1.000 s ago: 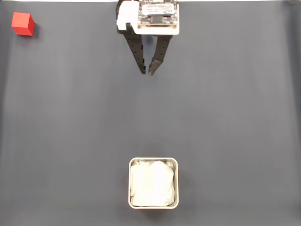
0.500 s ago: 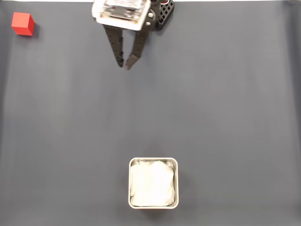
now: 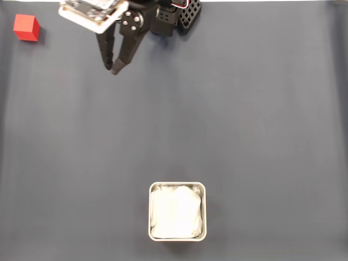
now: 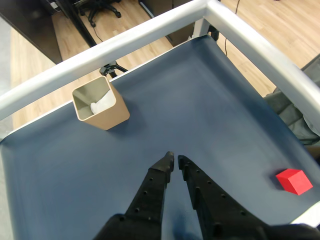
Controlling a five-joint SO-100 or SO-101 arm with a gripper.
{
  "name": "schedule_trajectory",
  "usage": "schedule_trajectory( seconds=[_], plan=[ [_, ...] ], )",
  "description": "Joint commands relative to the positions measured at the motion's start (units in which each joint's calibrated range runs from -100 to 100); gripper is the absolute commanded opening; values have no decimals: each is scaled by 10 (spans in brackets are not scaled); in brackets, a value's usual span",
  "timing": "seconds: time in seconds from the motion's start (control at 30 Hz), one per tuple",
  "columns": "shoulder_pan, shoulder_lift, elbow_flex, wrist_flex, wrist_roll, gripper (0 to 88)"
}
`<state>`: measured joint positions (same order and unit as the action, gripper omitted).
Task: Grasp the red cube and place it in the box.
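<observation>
i had the gripper (image 3: pixel 113 69) nearly closed and empty, well apart from the cube (image 3: pixel 26 27); it needed wider jaws before straddling it squarely.

Even, soft light — faint shadows, slight wrist-view edge distortion.

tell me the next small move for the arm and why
Probably keep swinging toward the red cube and open the tool on the way. In the fixed view the cube sits in the top left corner of the mat, well left of the tool, whose fingertips are nearly together with nothing between them. The box can wait.
</observation>
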<state>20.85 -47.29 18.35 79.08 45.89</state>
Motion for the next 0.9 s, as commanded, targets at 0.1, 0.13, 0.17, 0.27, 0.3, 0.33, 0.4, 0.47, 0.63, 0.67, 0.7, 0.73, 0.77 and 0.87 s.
schedule_trajectory(
  seconds=[0.1, 0.13, 0.17, 0.27, 0.3, 0.33, 0.4, 0.47, 0.63, 0.67, 0.7, 0.73, 0.77, 0.87],
  plan=[
    [44, 2, -18, -5, -3, 0],
    [49, 2, -18, -5, -3, 0],
    [55, 2, -17, -6, -2, 0],
    [71, 2, -12, -10, -2, 0],
    [76, 2, -12, -10, -2, 0],
    [81, 3, -12, -10, -2, 0],
    [91, 5, -12, -10, -4, 0],
    [102, 8, -12, -10, -4, 0],
    [130, 14, -11, -11, -5, 0],
    [134, 16, -11, -11, -5, 0],
    [139, 17, -11, -11, -5, 0],
    [143, 19, -11, -11, -6, 0],
    [147, 20, -11, -11, -6, 0],
    [158, 21, -8, -11, -7, 0]
  ],
)
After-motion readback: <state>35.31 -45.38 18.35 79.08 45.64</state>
